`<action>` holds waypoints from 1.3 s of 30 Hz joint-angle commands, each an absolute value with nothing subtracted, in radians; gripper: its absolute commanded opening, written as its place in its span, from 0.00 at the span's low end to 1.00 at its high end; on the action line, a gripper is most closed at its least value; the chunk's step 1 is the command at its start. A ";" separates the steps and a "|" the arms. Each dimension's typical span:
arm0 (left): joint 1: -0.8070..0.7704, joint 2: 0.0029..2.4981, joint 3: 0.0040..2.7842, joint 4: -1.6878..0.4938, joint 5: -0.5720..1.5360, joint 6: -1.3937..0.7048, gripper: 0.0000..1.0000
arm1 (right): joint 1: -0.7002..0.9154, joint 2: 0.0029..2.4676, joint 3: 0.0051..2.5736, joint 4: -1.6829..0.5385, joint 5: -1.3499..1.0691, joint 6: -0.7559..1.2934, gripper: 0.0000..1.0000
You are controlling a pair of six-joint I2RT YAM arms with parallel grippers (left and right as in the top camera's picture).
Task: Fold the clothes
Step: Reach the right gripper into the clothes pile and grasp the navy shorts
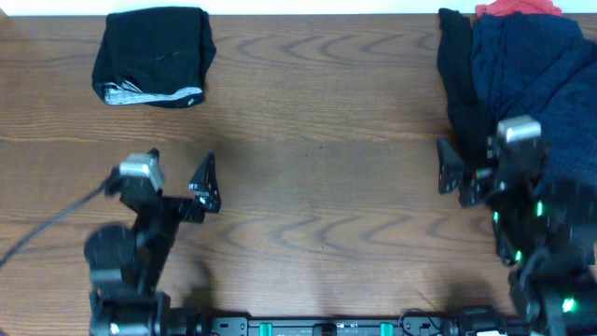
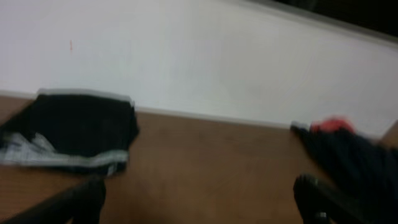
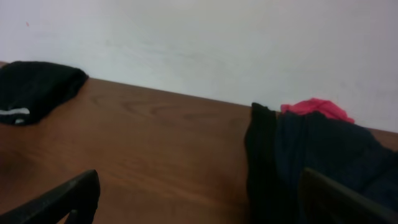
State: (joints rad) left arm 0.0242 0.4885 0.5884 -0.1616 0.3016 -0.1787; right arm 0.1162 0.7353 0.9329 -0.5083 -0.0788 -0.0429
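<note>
Between the fingers of my left gripper, which are spread wide and hold nothing, there is only the wooden table. Ahead of it and a little to its left lies a folded black garment with a pale band along its near edge, well apart from the fingertips. My right gripper is also spread wide and empty. Its right finger shows against the heap of clothes, navy blue and black, lying ahead and to its right; I cannot tell whether it touches. A red garment peeks out at the heap's far end.
</note>
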 commanded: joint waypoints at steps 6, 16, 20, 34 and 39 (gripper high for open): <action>0.021 0.830 0.953 -0.412 0.329 -0.051 0.98 | 0.104 1.099 1.356 -0.830 -0.133 0.011 0.99; 0.021 1.101 1.072 -0.542 0.332 -0.093 0.98 | 0.103 1.408 1.577 -1.019 -0.105 -0.015 0.99; 0.021 1.179 1.072 -0.548 0.362 -0.139 0.98 | 0.101 1.466 1.574 -0.999 -0.080 -0.016 0.99; -0.191 1.275 1.072 -0.534 0.233 -0.012 0.93 | -0.240 1.643 1.555 -1.009 0.038 0.066 0.80; -0.247 1.276 1.072 -0.518 0.222 -0.012 0.93 | -0.310 1.754 1.555 -0.987 0.054 0.078 0.82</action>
State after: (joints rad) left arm -0.2279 1.2690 1.0573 -0.5247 0.2600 -0.0250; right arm -0.2871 1.6978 1.5547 -0.9905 0.0204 0.0586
